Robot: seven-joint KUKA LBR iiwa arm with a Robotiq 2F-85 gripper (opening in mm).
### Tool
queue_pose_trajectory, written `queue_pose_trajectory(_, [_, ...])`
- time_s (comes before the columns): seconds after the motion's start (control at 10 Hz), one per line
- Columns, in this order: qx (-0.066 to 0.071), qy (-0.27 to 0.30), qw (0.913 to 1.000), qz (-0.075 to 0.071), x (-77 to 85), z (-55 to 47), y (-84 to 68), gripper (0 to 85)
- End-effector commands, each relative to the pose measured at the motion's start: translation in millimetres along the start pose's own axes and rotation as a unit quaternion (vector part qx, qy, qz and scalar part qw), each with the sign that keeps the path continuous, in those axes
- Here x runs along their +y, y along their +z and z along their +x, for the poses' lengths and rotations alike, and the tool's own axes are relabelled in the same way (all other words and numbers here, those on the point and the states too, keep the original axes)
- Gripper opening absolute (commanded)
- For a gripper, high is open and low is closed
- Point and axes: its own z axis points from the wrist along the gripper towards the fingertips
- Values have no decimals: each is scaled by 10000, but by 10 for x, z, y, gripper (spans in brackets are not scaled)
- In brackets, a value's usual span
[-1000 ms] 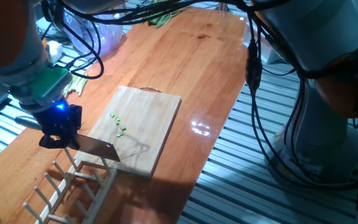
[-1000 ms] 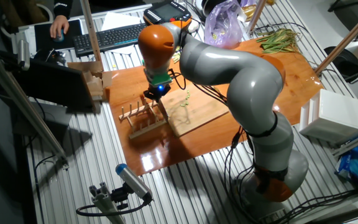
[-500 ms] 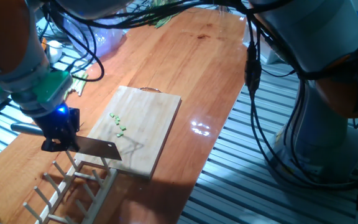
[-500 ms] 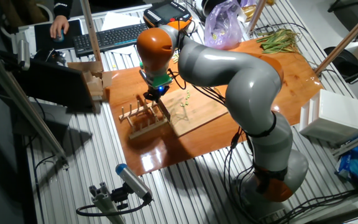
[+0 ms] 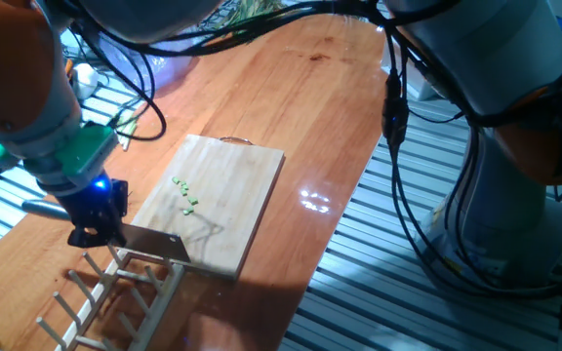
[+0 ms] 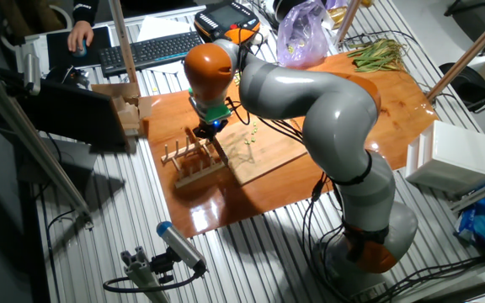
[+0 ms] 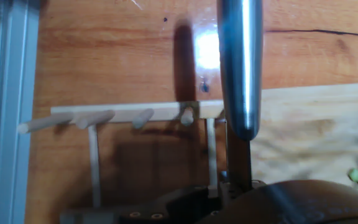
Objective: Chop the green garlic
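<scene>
The green garlic (image 5: 185, 195) lies as several tiny bright green bits on the pale wooden cutting board (image 5: 237, 180). One bit shows at the right edge of the hand view (image 7: 356, 177). My gripper (image 5: 96, 222) is shut on a knife (image 5: 154, 246), off the board's left end. The blade hangs just above the board end of a wooden peg rack (image 5: 115, 292). In the other fixed view my gripper (image 6: 202, 132) is over the rack (image 6: 194, 160), left of the board (image 6: 263, 147). In the hand view the knife (image 7: 240, 68) crosses the rack's rail (image 7: 135, 112).
The board and rack sit on a long wooden tabletop (image 5: 310, 88). A heap of leafy green stalks (image 6: 377, 52) and a purple bag (image 6: 303, 29) lie at the far end. A keyboard (image 6: 154, 50) and a person's hand are beyond the table. Cables hang from the arm.
My gripper has moved the knife a little left and down, away from the board and the green bits, so the blade now sits lower over the peg rack.
</scene>
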Motion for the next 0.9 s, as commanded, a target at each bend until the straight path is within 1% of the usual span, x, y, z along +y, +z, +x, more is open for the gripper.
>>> queue_pose_trajectory(0.0, [-38, -14, 10000, -32, -3, -16, 58, 0])
queue_pose_trajectory(0.1, [-76, -14, 10000, -26, -1, -6, 109, 0])
queue_pose_trajectory(0.2, [-92, -6, 10000, -32, 10, 33, 155, 0])
queue_pose_trajectory(0.3, [-134, 41, 9999, 5, 54, 75, 208, 0])
queue_pose_trajectory(0.4, [-150, 50, 9999, 53, 94, 86, 268, 0])
queue_pose_trajectory(0.7, [-148, 9, 9999, -39, 72, 32, 406, 0])
queue_pose_trajectory(0.8, [-109, -14, 9999, -37, 67, 26, 430, 0])
